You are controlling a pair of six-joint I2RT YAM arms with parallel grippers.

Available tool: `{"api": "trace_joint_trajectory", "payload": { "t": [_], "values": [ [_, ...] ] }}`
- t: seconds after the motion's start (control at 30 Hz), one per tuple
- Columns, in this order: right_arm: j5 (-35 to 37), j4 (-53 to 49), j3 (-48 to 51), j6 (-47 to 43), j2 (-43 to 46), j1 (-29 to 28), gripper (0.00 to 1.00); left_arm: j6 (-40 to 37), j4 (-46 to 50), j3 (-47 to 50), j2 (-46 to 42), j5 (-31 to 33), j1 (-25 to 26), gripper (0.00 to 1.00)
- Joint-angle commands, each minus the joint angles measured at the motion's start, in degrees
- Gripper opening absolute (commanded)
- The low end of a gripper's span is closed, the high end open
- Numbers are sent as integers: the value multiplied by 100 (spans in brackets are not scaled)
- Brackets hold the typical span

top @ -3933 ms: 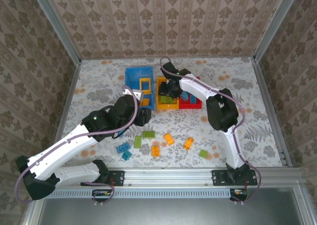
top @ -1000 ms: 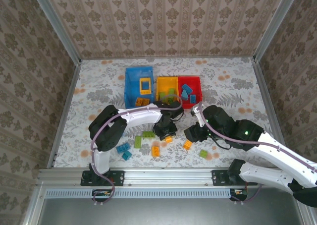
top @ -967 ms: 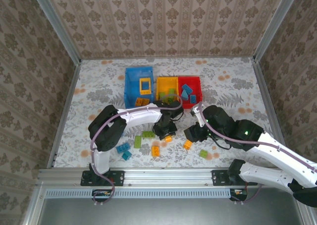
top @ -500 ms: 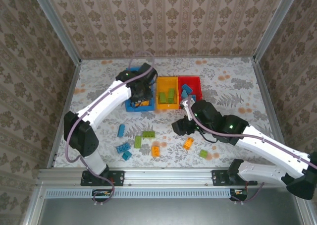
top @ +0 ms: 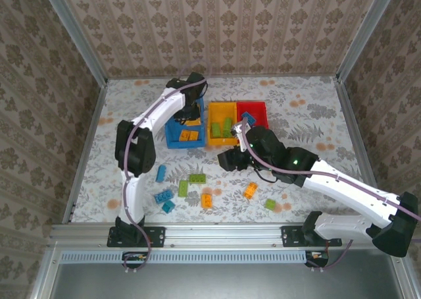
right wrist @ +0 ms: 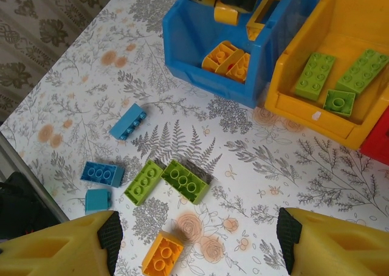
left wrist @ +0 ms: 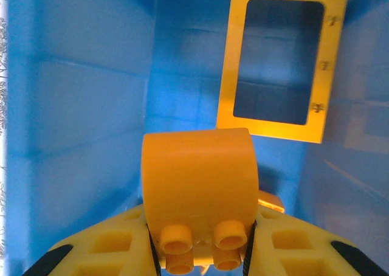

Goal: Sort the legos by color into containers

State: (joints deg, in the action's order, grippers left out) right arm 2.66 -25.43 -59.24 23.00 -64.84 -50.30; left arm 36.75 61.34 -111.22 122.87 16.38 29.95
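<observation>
My left gripper (top: 191,111) hangs inside the blue bin (top: 172,124), shut on an orange brick (left wrist: 197,191) with its studs facing the camera. Below it lie the yellow frame piece (left wrist: 273,129) and two orange bricks (right wrist: 228,60). My right gripper (top: 227,159) hovers open and holds nothing, in front of the yellow bin (top: 214,141), above the loose legos: green bricks (right wrist: 186,181) (right wrist: 144,182), blue ones (right wrist: 128,121) (right wrist: 102,174) and an orange one (right wrist: 162,255). Green bricks (right wrist: 316,75) lie in the yellow bin, blue ones in the red bin (top: 258,106).
More loose bricks lie near the front edge: an orange one (top: 250,191), a green one (top: 270,205) and an orange one (top: 206,201). The three bins stand side by side at mid-table. Patterned walls and metal rails enclose the table.
My left gripper has carried the orange brick further back over the blue bin. The right gripper has shifted left and towards the bins, still open.
</observation>
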Motion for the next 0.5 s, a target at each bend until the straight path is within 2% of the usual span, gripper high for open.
{"api": "trace_joint_trajectory", "payload": {
  "t": [0.0,0.27,0.47],
  "values": [
    [145,97,-32,165,135,12,71,-262,184,-208,144,190,-85,30],
    [148,55,62,201,156,19,71,-327,172,-238,482,143,-95,40],
    [77,33,42,179,44,38,72,-291,277,-349,408,147,-91,52]
  ]
}}
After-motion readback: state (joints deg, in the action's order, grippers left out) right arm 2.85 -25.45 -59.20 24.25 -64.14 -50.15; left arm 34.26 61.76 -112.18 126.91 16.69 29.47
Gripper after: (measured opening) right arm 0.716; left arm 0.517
